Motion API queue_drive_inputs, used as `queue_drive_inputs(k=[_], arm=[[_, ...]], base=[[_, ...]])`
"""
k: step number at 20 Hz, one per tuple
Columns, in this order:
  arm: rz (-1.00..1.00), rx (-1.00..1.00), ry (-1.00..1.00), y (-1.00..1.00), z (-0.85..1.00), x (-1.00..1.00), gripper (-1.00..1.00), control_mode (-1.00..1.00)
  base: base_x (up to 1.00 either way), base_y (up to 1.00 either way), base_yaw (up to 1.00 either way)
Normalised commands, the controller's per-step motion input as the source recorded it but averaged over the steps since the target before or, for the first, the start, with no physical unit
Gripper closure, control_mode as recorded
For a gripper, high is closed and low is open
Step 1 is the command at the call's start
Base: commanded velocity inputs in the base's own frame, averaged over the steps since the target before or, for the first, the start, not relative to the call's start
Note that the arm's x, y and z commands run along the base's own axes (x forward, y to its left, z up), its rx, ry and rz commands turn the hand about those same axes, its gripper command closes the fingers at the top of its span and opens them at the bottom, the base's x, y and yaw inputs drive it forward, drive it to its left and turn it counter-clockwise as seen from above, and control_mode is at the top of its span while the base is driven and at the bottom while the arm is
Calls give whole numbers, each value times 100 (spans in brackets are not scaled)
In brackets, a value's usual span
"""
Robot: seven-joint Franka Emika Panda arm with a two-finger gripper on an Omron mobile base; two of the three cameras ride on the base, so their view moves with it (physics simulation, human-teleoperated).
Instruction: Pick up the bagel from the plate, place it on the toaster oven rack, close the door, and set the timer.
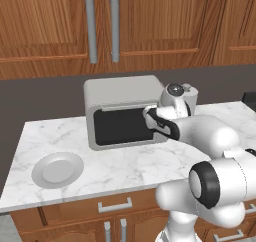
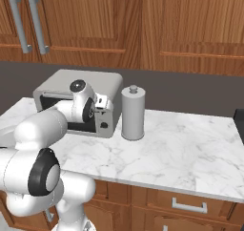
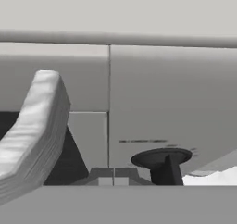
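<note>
We are seeing the plate [image 1: 58,170] sitting bare near us on the counter [image 1: 130,161], the bagel hidden, presumably inside. Further back, our hand [image 3: 159,172], fingers together, is hovering just at the timer knob [image 3: 161,157] beside the closed door [image 1: 122,126]; that small stiff knob should be turning best pushed by its raised grip bar.

counter [image 1: 130,163]: white marble | on it: plate [image 1: 57,169], toaster oven [image 1: 122,111], grey canister [image 2: 132,113]
</note>
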Motion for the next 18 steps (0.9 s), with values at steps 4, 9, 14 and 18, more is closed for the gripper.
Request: queue_drive_inputs(k=[4,9,14,18], arm=[[-7,7,-2,-100,69,0,100,-100],[-10,3,0,-100,52,0,100,-100],[-7,7,1,-100,49,1,100,-100],[0,18,1,-100,40,0,100,-100]], base=[[0,0,0],[0,0,0],[0,0,0],[0,0,0]])
